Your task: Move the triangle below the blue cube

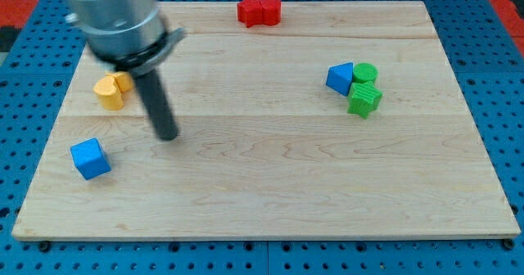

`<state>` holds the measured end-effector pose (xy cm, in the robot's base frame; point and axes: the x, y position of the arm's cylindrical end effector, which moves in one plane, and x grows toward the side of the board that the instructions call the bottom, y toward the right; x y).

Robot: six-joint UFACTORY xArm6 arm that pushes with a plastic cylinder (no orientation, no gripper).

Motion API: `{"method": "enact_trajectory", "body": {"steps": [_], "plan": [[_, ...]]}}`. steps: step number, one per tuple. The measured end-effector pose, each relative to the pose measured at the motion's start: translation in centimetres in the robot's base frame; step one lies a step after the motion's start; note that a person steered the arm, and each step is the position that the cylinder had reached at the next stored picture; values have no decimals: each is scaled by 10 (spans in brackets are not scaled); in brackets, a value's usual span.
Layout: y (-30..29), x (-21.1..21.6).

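Observation:
A blue triangle block (339, 77) lies at the view's right, touching a green round block (365, 73) and a green star-like block (364, 100). A blue cube (89, 158) sits at the view's lower left near the board's edge. My tip (167, 134) rests on the board to the right of and slightly above the blue cube, far left of the triangle, touching no block.
A yellow-orange block (110, 89) lies at the left, just left of the rod. A red block (259, 11) sits at the top edge. The wooden board (270, 185) lies on a blue perforated table (512, 78).

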<state>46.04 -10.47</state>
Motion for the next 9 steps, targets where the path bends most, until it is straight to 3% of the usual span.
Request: {"method": "enact_trajectory", "body": {"steps": [1, 5, 6, 8, 9], "plan": [[71, -48], [250, -134], [272, -110], [213, -58], [199, -66]]}}
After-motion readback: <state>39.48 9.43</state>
